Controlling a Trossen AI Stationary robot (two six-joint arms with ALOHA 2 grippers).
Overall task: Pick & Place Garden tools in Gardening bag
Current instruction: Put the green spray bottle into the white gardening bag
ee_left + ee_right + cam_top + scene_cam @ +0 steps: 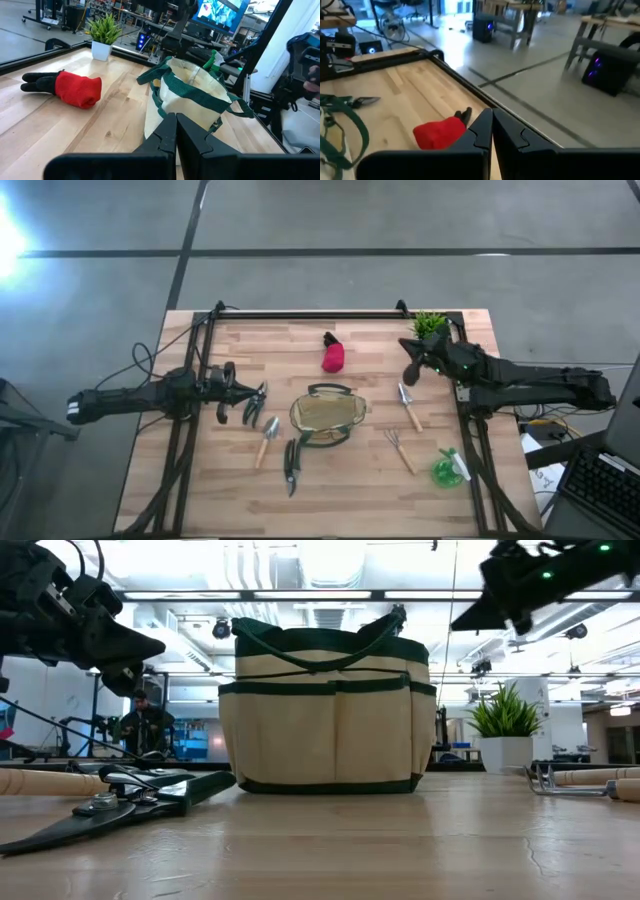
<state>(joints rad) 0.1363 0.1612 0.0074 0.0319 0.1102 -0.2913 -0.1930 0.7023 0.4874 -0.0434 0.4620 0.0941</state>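
The olive-tan gardening bag (327, 418) stands upright on its base at the table's middle, also in the low view (325, 710). The red-and-black piece (333, 356) lies beyond it. Black shears (291, 465) and a wood-handled silver tool (266, 440) lie to its left. Another wood-handled silver tool (409, 406), the rake (400, 448) and the green spray bottle (447, 468) lie to its right. My left gripper (255, 402) hovers left of the bag, shut and empty (176, 120). My right gripper (410, 370) hovers above the table at the far right, shut and empty (492, 117).
A small green potted plant (430, 323) stands at the table's far right corner, close behind my right gripper. A black frame rail (310, 313) runs along the far edge. Bare wood (350, 490) shows along the near edge.
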